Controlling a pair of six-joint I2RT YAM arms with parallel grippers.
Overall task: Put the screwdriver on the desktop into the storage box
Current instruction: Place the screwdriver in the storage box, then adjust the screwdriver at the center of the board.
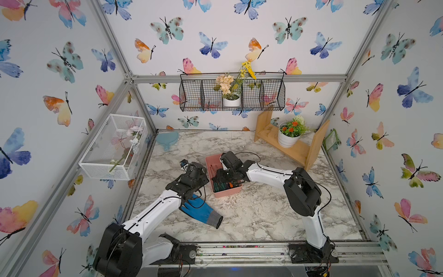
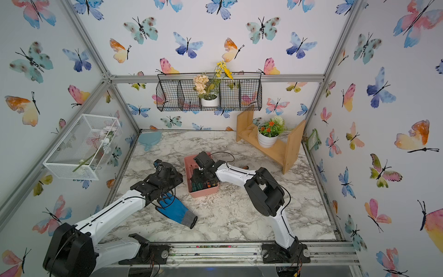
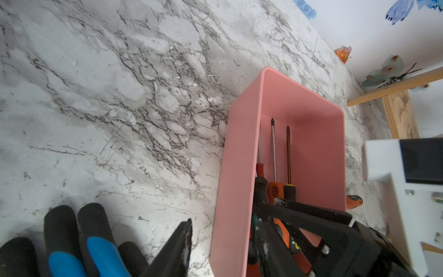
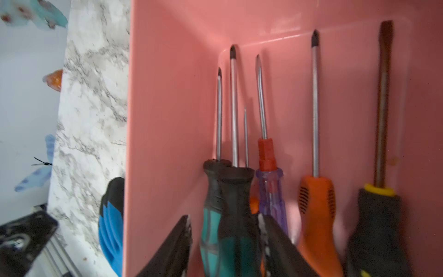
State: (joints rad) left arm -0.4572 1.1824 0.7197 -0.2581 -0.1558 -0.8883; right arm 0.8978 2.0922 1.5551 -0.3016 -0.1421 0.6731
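While right end effector (image 4: 224, 217) gapes around teal screwdriver (image 4: 211, 227) in storage box (image 4: 167, 120), left end effector (image 3: 223, 221) unclear

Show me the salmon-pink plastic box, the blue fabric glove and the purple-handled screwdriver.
Salmon-pink plastic box (image 3: 237, 167): left wrist view, outer wall.
Blue fabric glove (image 1: 200, 211): a top view, blue part.
Purple-handled screwdriver (image 4: 270, 190): right wrist view, handle.

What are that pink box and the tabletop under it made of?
The salmon-pink rectangular storage box looks like smooth moulded plastic: solid walls, rounded corners, soft sheen. The white, grey-veined desktop looks like marble, but scratches and chipped flecks suggest printed laminate.
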